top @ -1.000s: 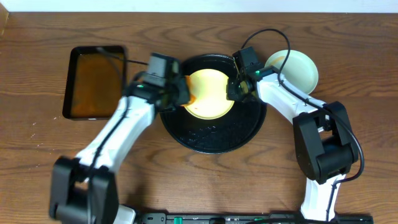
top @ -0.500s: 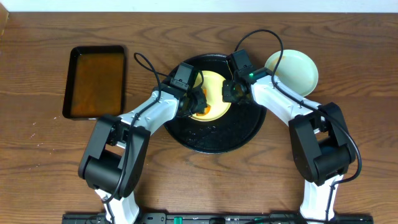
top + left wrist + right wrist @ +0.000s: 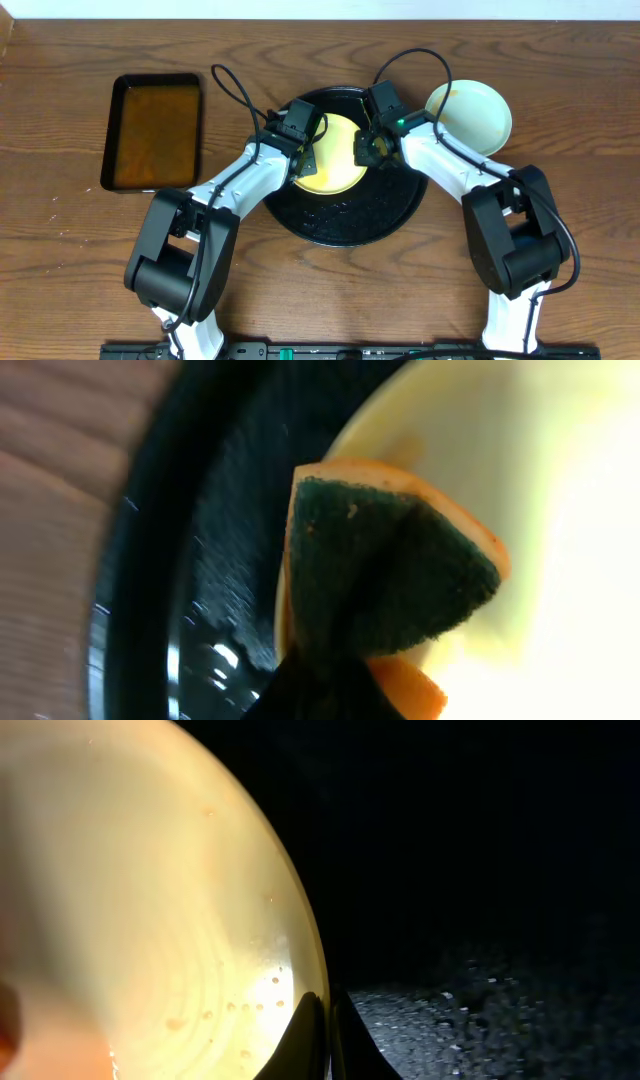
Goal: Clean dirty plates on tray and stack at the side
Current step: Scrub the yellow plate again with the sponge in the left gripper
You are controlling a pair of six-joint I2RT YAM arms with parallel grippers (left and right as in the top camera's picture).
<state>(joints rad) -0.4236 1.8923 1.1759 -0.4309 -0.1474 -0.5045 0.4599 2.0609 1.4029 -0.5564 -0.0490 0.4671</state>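
Observation:
A pale yellow plate (image 3: 335, 160) sits tilted on the large black tray (image 3: 345, 215). My right gripper (image 3: 366, 148) is shut on the plate's right rim; in the right wrist view the rim (image 3: 300, 950) runs between the fingertips (image 3: 305, 1020). My left gripper (image 3: 303, 152) is shut on a green and orange sponge (image 3: 390, 560), pressed on the plate's left part (image 3: 560, 510). A pale mint plate (image 3: 470, 115) lies on the table to the right of the tray. A third plate is not in view.
A small rectangular black tray (image 3: 152, 130) with brown liquid stands at the back left. The black tray's rim (image 3: 140, 560) runs close to the left of the sponge. The tray's wet speckled floor (image 3: 480, 1010) lies under the right gripper.
My left gripper came down onto the plate with the sponge. The orange smear at the plate's lower left still shows. The right gripper kept its hold.

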